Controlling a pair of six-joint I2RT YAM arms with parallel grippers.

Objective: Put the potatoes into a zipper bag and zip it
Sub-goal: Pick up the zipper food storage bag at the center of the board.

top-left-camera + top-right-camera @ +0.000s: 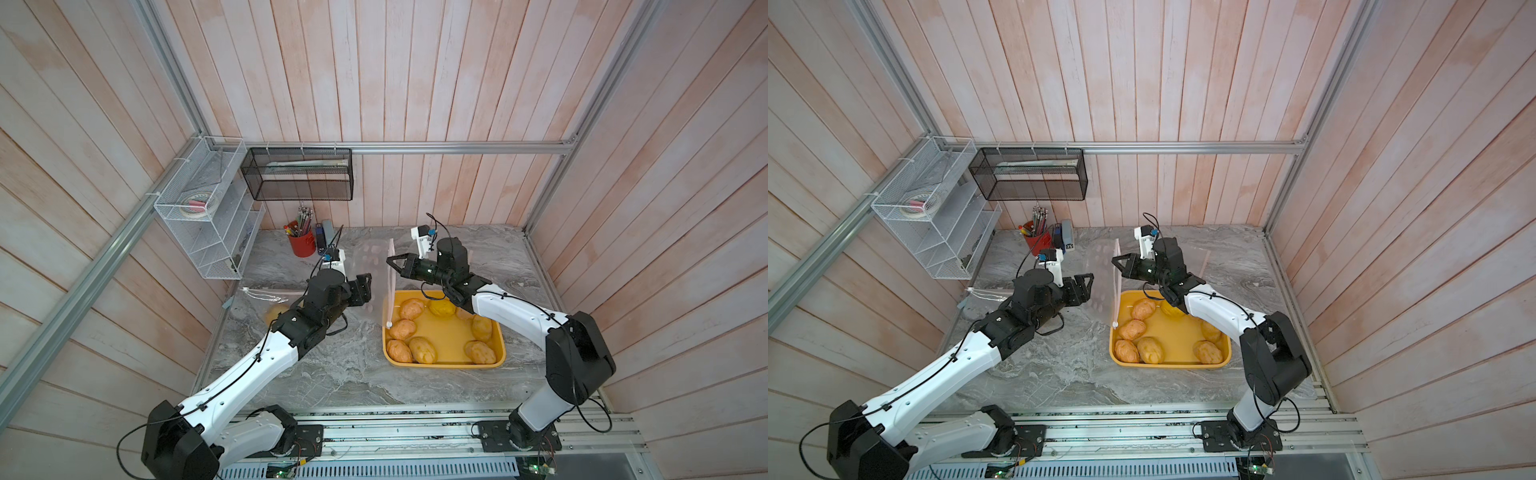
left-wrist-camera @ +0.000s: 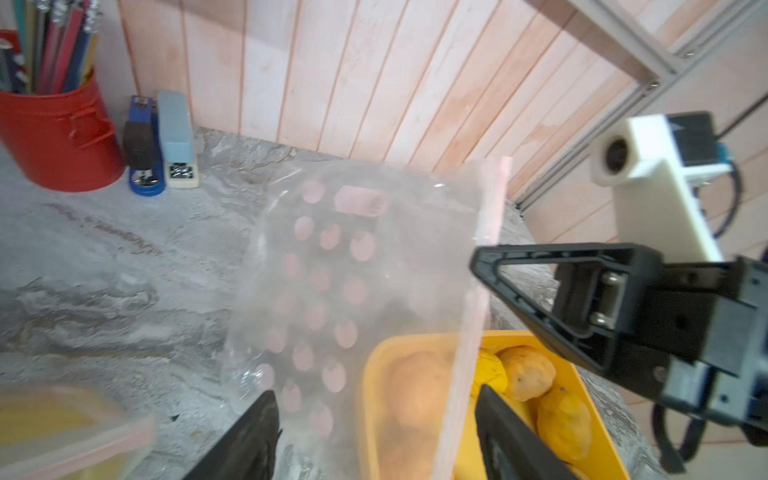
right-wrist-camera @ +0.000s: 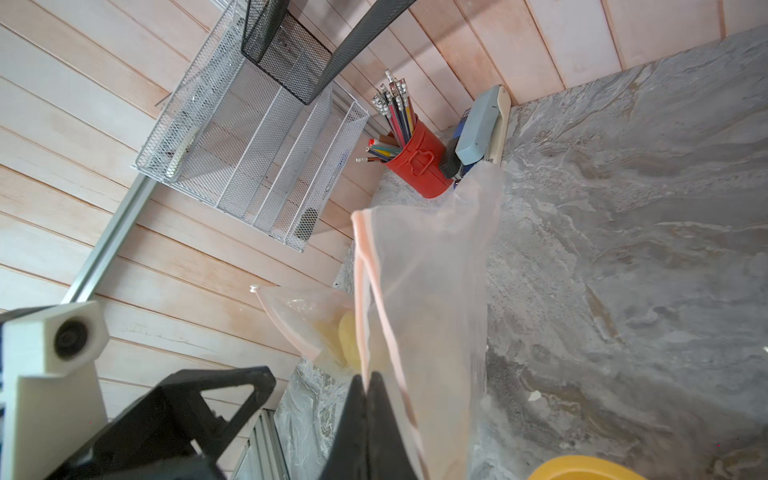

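Eight lumpy tan-orange and yellow potatoes (image 1: pixel 422 349) lie loose in the yellow rectangular plastic tray (image 1: pixel 444 365) on the grey marbled desk (image 1: pixel 332 374). None is in the bag held beside them, so the step in hand looks like opening the bag before loading.

The clear plastic zipper bag printed with pink spots (image 2: pixel 353 270) hangs upright at the tray's far corner on the left arm's side. Its pink zipper strip (image 2: pixel 490 232) runs down to a white slider (image 1: pixel 388 324). The right jaws are closed on that strip, pinching one lip; in the right wrist view the two lips stand slightly apart. The left jaws stand wide beside the bag, with its film between them in the left wrist view. Whether they touch it cannot be told.

The next move probably calls for the left jaws to close on the free lip, not the slippery film, then draw away to widen the mouth.

The right arm (image 1: pixel 519 311) reaches over the tray's far edge, its wrist bent so the jaws point sideways toward the other arm. The left arm (image 1: pixel 270 353) stretches diagonally from the desk's front, wrist level, jaws aimed at the bag. A second clear bag (image 1: pixel 272 313) holding something yellow lies on the desk beneath it.
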